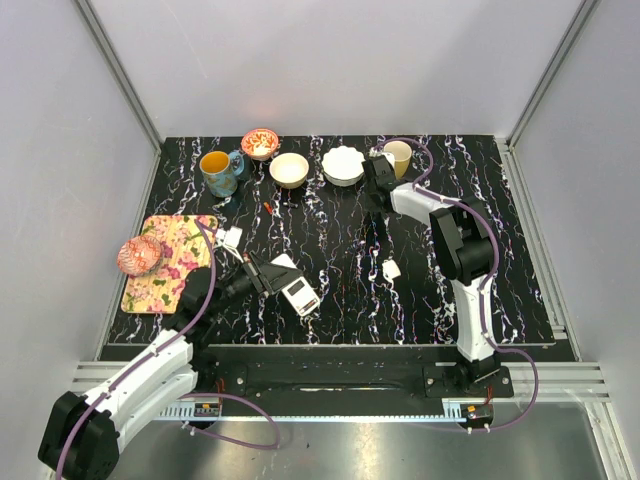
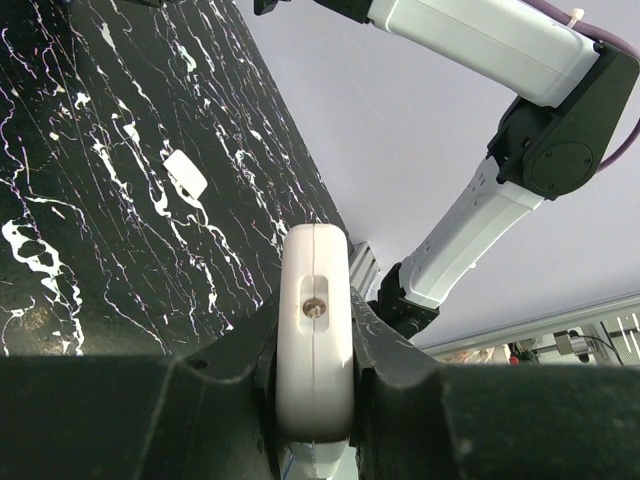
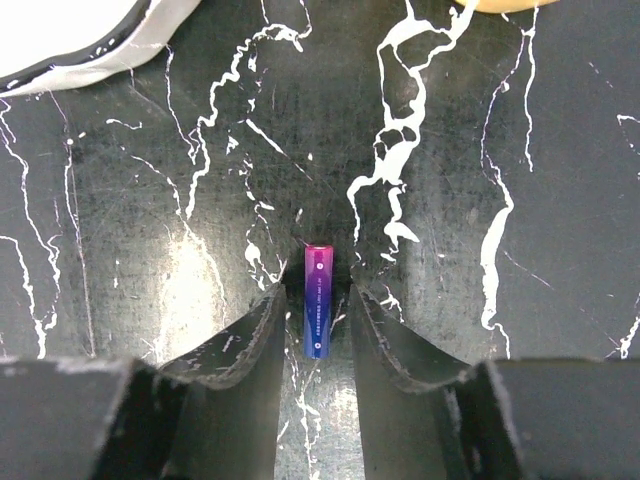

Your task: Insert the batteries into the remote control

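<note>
**Remote clamped on the left, battery flanked on the right**

We see the remote control [image 2: 315,330], a white plastic slab with rounded edges, pinched in the left gripper [image 1: 270,278]. The black fingers press it from both sides above the near-left of the black, white-veined table [image 1: 330,240], and that arm reaches low and forward. The right arm stretches to the far side, with the right gripper [image 1: 381,190] pointing down. Its fingers [image 3: 250,340] stand narrow on either side of a glossy purple-blue cylindrical battery [image 3: 317,300] lying on the table, with slim gaps showing. A small white flat piece [image 1: 391,269] lies between the arms.
</note>
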